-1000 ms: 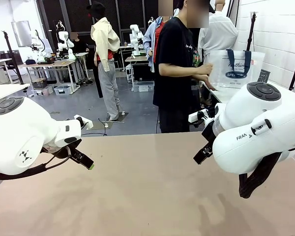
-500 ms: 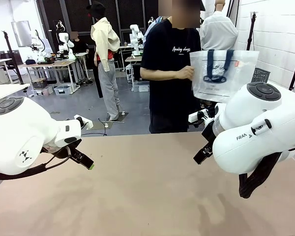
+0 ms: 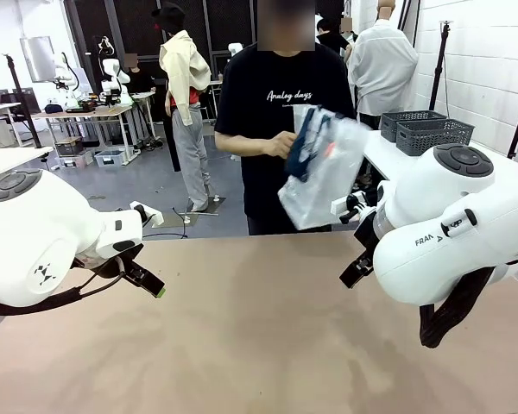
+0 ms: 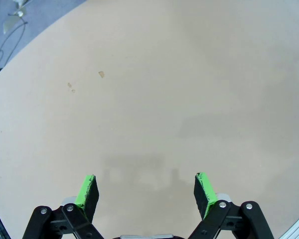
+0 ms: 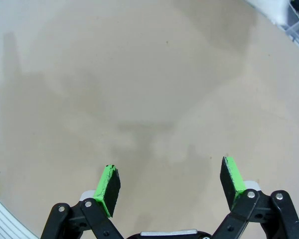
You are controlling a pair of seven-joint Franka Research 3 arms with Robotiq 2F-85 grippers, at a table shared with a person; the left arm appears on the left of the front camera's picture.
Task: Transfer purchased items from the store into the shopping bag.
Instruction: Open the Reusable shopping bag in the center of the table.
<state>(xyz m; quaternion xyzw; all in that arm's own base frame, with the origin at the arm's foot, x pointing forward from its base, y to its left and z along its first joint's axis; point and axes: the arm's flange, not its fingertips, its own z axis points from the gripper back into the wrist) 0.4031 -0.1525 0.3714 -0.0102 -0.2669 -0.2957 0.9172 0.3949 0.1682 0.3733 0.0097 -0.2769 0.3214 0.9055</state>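
My left fingers (image 4: 88, 191) stand wide apart and grip no thing. Their green pads (image 4: 203, 189) look down on the beige tabletop (image 4: 154, 99), where a few small brown specks (image 4: 101, 74) lie well ahead of them. From the front, these fingers (image 3: 147, 280) hover over the left part of the tabletop (image 3: 259, 345), tilted down toward the middle and not touching it.

My right fingers (image 5: 108, 189) are also wide apart, with the bare surface under them and their own soft shadow on it. From the front I see them (image 3: 356, 272) right of the middle, near the far edge, partly covered by my white right arm (image 3: 449, 233).

The shopping bag (image 3: 324, 172) is not on the tabletop. The person in a black T-shirt (image 3: 281, 95) at the far side holds it up in one hand (image 3: 285, 145), which closes on its upper part at the navy handles (image 3: 309, 142). The bag hangs crumpled and tilted in front of the person's body, its lower corner just above the far edge, near my right wrist. A small reddish spot shows on the plastic; I cannot tell what it is.

Behind, at the right, two dark grey baskets (image 3: 427, 129) stand on a white side table.
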